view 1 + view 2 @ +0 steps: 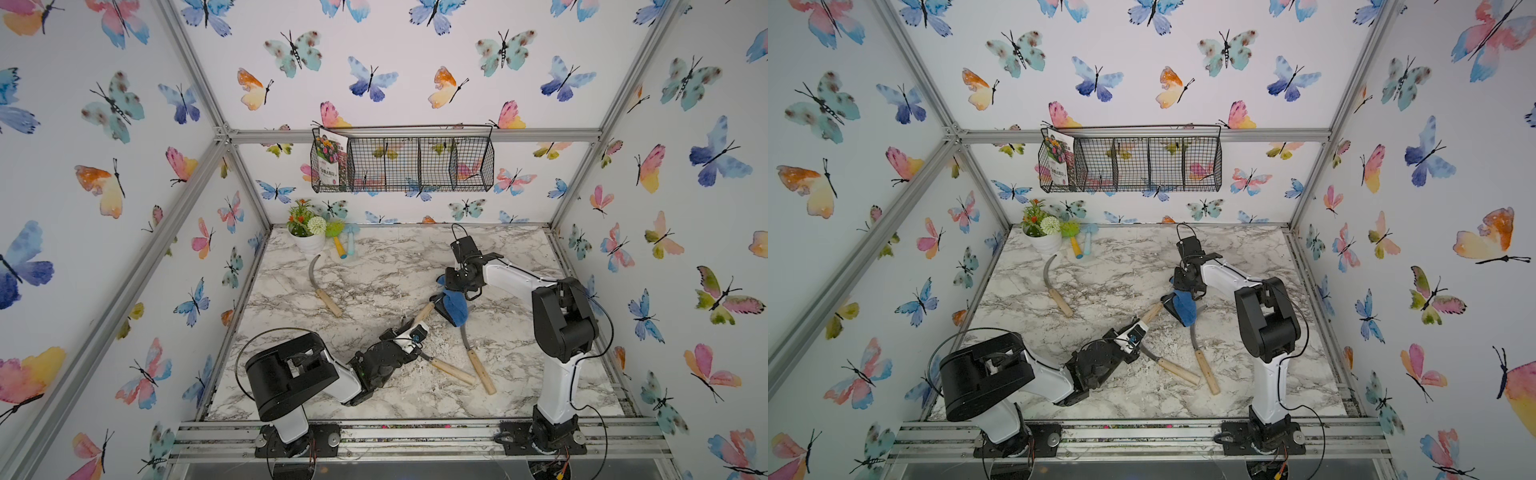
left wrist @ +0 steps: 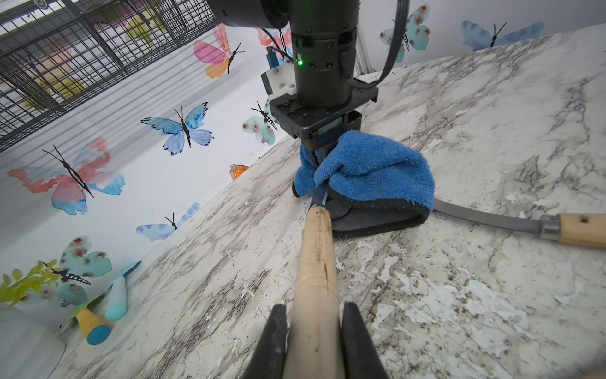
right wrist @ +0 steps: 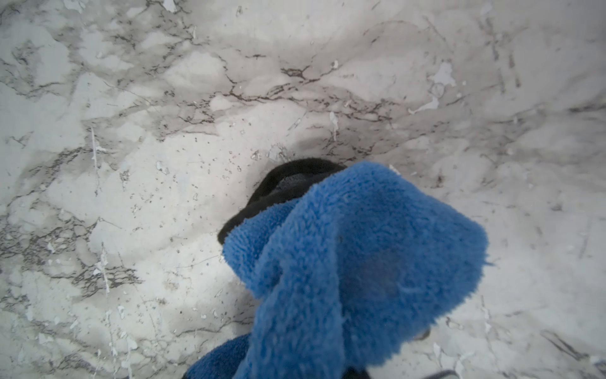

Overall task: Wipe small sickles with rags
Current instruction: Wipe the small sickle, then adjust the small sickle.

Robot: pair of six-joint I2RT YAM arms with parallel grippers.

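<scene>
Left tool point(image 2: 314, 316) clamped on the wooden handle of the held sickle point(image 2: 316, 259); its blade is hidden under the blue rag point(image 2: 370, 167), which is pinched in the closed right tool point(image 2: 315, 152). A second sickle point(image 1: 453, 371) and third sickle point(image 1: 482, 372) lie close by on the bench point(image 1: 374, 257), and a fourth sickle point(image 1: 328, 302) lies near the flowerpot point(image 1: 309, 245).

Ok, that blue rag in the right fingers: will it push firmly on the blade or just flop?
Likely floppy: the blue rag drapes and folds under the right gripper. Its fluffy pile looks grippy, so it probably won't slip out.
</scene>
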